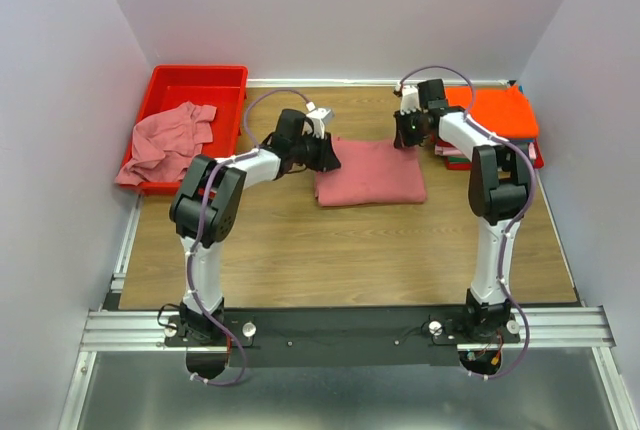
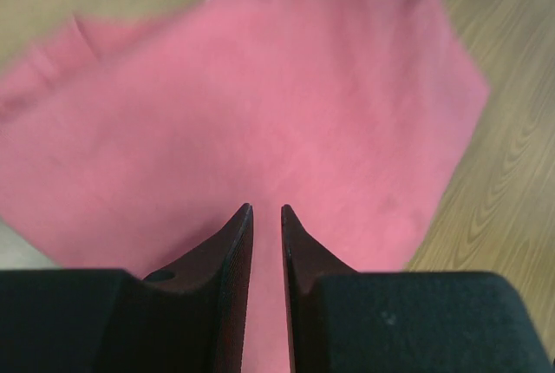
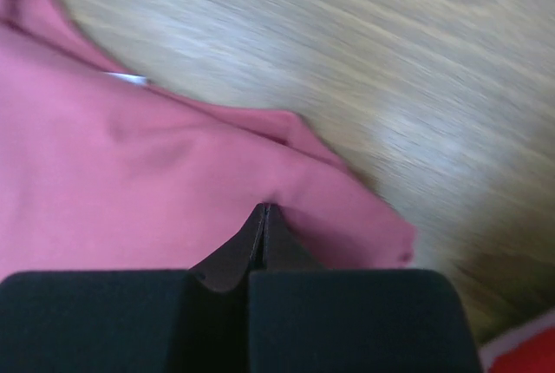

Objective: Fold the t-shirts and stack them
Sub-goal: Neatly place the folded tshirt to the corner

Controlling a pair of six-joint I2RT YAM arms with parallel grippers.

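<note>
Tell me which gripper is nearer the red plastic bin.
Left. The left gripper is at the folded rose-pink t-shirt's left edge, right of the red plastic bin; the right gripper is at the shirt's far-right corner.

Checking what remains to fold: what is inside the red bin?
One crumpled rose-pink t-shirt, spilling over the near-left corner of the red bin. Anything beneath the cloth is hidden.

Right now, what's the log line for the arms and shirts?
pink shirt: folded flat | left end effector: slightly open above it | right end effector: shut at its edge | crumpled shirt: in red bin
</note>
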